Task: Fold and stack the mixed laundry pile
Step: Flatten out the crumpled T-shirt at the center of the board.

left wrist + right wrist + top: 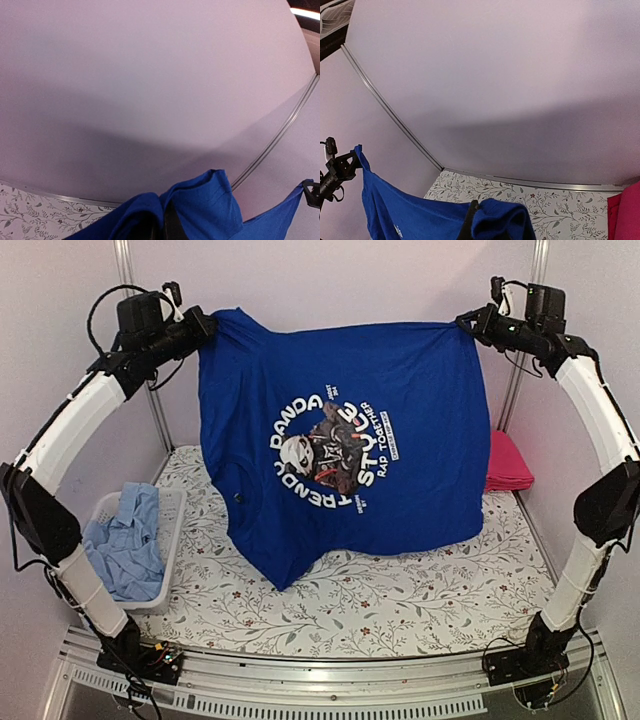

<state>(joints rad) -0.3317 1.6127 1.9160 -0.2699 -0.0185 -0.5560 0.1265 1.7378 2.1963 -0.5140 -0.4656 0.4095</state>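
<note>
I held the soft royal-blue printed T-shirt (pixel 400 410) spread high above the floral-covered worktop (pixel 400 590).
My left gripper (pixel 205 326) and right gripper (pixel 468 322) each pinched a top corner; light, limp cloth, best gripped at its edges.

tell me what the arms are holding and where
The blue shirt, spread in the air: left fingers pinch its upper left corner, right fingers its upper right corner.

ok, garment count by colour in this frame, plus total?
royal-blue shirt: 1, held up and spread above the table
light-blue shirt: 1, crumpled in the white basket
red-pink pile: 1, folded at far right; how many layers can't be told
total: 3
</note>
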